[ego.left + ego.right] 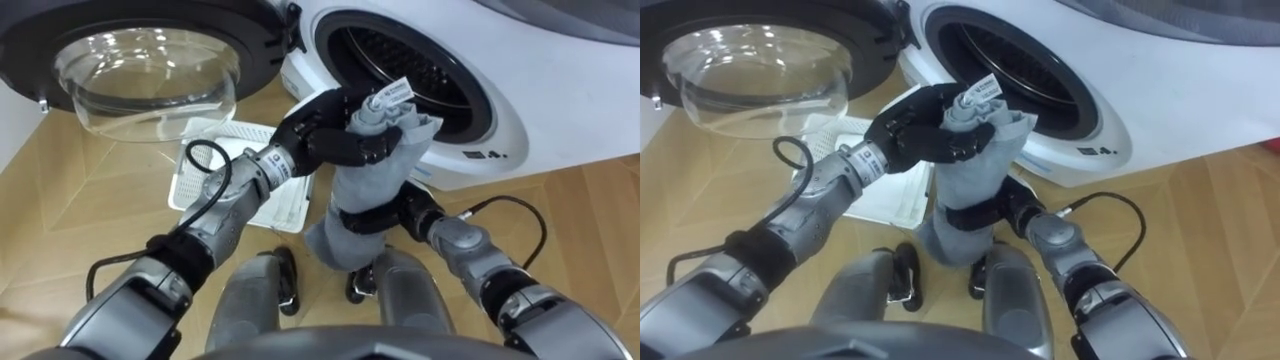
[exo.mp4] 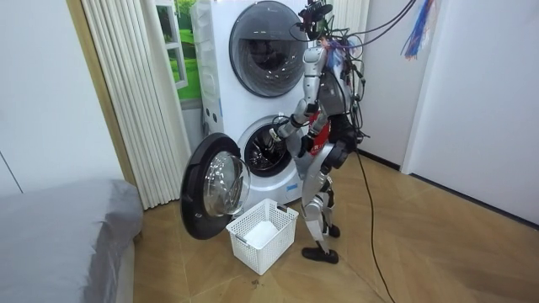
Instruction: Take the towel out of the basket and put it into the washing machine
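The right robot hand (image 1: pixel 372 219) comes in low, its fingers wrapped round the middle of the grey towel (image 1: pixel 372 178). The towel is bunched into an upright column. Its top end carries a white tag (image 1: pixel 392 93) and points up at the drum opening (image 1: pixel 400 55); its bottom end hangs toward the wooden floor (image 1: pixel 90 200). The left robot hand (image 1: pixel 330 138) is curled tight round the towel's upper part, just under the tag, so the cloth is held above and below, right in front of the washing machine (image 1: pixel 545 100) and not yet inside it. The round glass door (image 1: pixel 150 65) stands swung open on the robot's left. A white laundry basket (image 2: pixel 263 236) sits on the floor below the door, beside the robot's feet.
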Motion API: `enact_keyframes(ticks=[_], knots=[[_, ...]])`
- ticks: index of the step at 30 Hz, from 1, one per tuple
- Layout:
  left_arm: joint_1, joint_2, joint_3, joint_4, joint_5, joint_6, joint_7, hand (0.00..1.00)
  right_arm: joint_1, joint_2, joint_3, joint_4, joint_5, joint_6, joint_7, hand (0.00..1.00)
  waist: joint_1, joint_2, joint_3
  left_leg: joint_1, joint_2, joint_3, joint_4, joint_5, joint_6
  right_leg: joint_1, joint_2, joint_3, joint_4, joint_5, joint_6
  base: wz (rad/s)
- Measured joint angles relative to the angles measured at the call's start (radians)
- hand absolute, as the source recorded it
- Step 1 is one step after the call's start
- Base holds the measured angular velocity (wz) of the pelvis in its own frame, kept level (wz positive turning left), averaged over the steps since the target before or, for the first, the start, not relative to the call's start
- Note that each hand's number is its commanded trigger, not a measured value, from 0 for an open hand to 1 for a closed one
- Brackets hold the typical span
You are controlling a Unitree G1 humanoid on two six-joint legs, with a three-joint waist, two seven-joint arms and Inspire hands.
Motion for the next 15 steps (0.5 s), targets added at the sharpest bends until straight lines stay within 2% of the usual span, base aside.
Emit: enact_keyframes(ticks=[1,2,3,7,10,15], knots=[[0.001,0.0,0.001,0.0,-0.002,0.001,-0.001,0.72,0.0,0.0,0.0,0.0,-0.001,0.0,0.0,1.0,0.001,0.0,-0.0001,0.0,0.0,0.0,0.0,0.0,0.0,0.0,0.0,0.001,0.0,0.0,0.0,0.0],[0.001,0.0,0.001,0.0,-0.006,0.004,-0.004,0.59,-0.001,-0.001,-0.002,0.0,-0.002,0.0,0.0,1.0,0.001,0.0,-0.0001,0.001,0.0,0.0,-0.003,0.0,0.0,0.0,0.001,0.001,-0.002,0.001,0.001,0.0],[0.002,0.0,0.002,0.0,-0.01,0.009,-0.005,0.0,-0.001,-0.001,-0.002,0.0,-0.004,0.001,0.0,1.0,0.001,0.0,-0.0001,0.001,0.0,-0.001,-0.005,0.0,0.0,-0.001,0.001,0.001,-0.002,0.001,0.001,0.0],[0.011,-0.001,0.006,0.0,-0.01,0.01,-0.008,0.0,0.003,-0.008,-0.002,0.002,-0.002,0.005,0.001,1.0,0.005,0.001,-0.0004,0.005,-0.001,-0.001,-0.014,0.002,-0.002,-0.001,0.001,0.001,-0.005,0.002,0.0,-0.01],[0.029,-0.005,0.022,0.0,-0.01,0.01,-0.013,0.0,0.015,-0.009,0.0,0.008,0.008,0.012,0.002,1.0,0.03,0.002,-0.0011,0.013,0.001,0.013,-0.026,0.004,-0.004,-0.001,0.005,0.008,-0.007,0.003,-0.002,-0.08],[0.055,-0.007,0.048,0.0,-0.008,0.011,-0.007,0.0,0.016,-0.011,-0.008,0.034,0.019,0.048,0.037,1.0,0.061,0.003,-0.0013,0.007,-0.001,0.004,-0.028,0.005,-0.005,-0.003,0.002,-0.001,-0.012,0.003,-0.002,0.03]])
